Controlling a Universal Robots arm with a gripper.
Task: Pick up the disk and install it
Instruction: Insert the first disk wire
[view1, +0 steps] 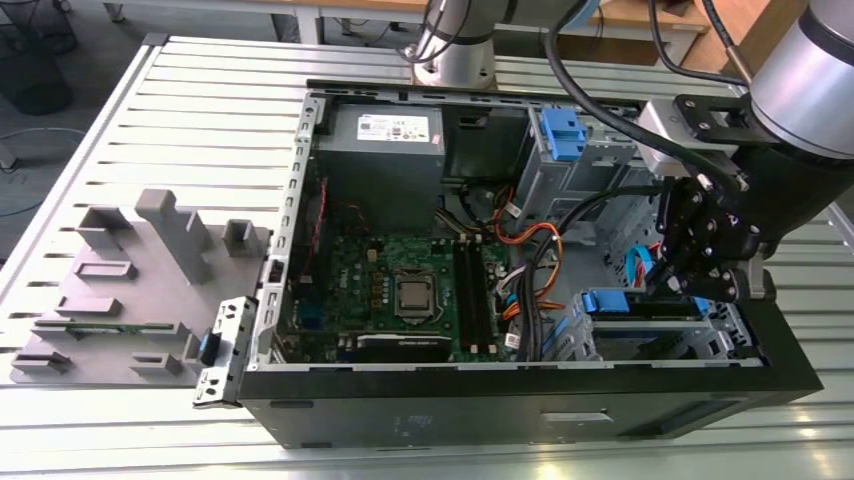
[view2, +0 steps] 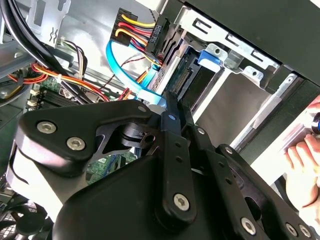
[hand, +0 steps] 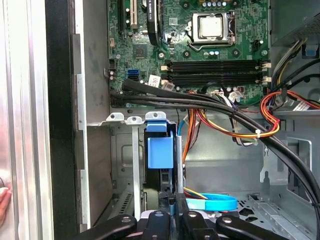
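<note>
**Gripper at the drive cage, disk seated in its slot**

In both wrist views the gripper (hand: 174, 216) (view2: 175, 99) has its two black fingers (view2: 171, 150) drawn together with a thin slit between them. Its tips are closed on the disk (hand: 160, 181) (view2: 183, 75). The disk stands on edge in the metal drive cage (hand: 136, 165), with its blue bracket tab (hand: 160, 150) on the side away from the gripper.

One flat blue cable (hand: 210, 203) loops beside the fingers, next to a bundle of red, yellow and orange wires (hand: 235, 131).

In the exterior view the gripper (view1: 683, 288) hangs inside the open computer case (view1: 534, 415), at the near corner on the exterior view's right. There the one disk (view1: 627, 303) lies in the cage, directly beside the gripper. A second blue tab (view1: 561, 133) sits in the upper cage toward the far edge of the case.

Further in lie one green circuit board (view1: 360, 270) with one processor (view1: 416, 293), and one grey power box (view1: 387, 130) in the far corner.

The case rests on a slatted metal table (view1: 200, 100). One grey moulded tray (view1: 147, 260) stands beside the case on the exterior view's left.

A person's hand (view2: 305, 160) shows outside the case wall in the second wrist view.
</note>
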